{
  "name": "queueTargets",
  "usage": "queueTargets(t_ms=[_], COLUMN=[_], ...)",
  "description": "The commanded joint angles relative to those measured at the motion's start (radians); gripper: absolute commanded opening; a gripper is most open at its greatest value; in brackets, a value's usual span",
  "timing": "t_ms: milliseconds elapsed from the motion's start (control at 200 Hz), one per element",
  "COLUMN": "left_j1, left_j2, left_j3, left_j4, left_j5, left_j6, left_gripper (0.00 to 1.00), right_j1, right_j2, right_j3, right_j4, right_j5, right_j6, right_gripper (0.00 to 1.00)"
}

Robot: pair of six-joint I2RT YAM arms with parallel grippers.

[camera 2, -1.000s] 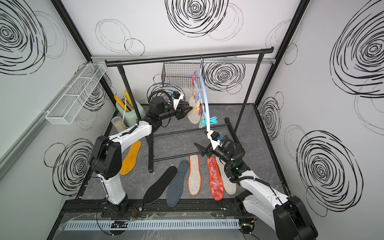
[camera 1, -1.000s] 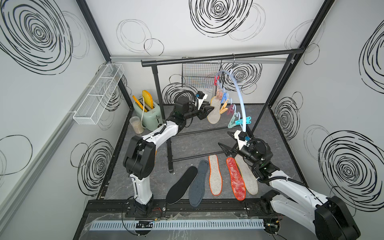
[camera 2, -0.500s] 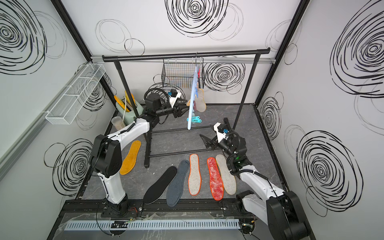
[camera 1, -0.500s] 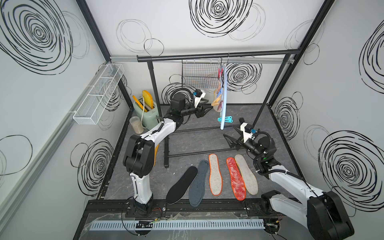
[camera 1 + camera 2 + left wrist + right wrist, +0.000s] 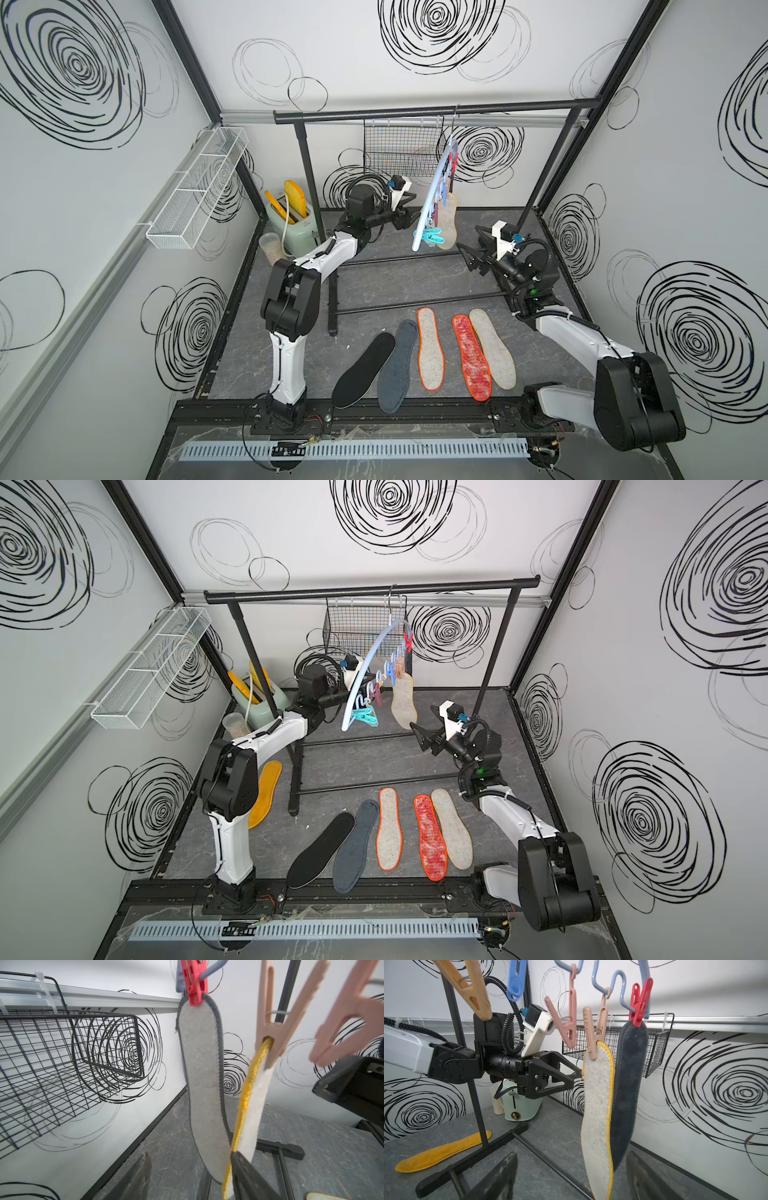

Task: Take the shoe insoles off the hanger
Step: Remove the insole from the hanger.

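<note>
2 hang on pale blue hanger (image 5: 365, 663): yellow-edged felt insole (image 5: 596, 1105) in beige peg (image 5: 593, 1043), dark grey-blue insole (image 5: 627, 1084) in red peg (image 5: 639, 1003). Left claw (image 5: 576, 1078) open, fingertip (image 5: 578, 1072) at felt insole's edge. Right claw (image 5: 467, 237) open, empty, near. 5 other insoles (image 5: 430, 349) rowed along bench (image 5: 395, 282) front edge.
</note>
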Motion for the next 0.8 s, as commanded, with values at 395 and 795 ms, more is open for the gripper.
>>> queueTargets(t_ms=[395, 795], left_j1=[-0.051, -0.068], left_j2=[0.1, 0.255], left_j3=[0.209, 0.364], left_j4=[0.049, 0.063], left_j5=[0.2, 0.183], left_j6=[-0.016, -0.04], left_gripper=[0.63, 0.64], right_j1=[-0.023, -0.024], right_j2=[0.06, 0.077], right_j3=[0.087, 0.095], right_j4=[0.066, 0.063], right_j5=[-0.094, -0.114], right_j6=[-0.025, -0.016], right_gripper=[0.82, 0.82])
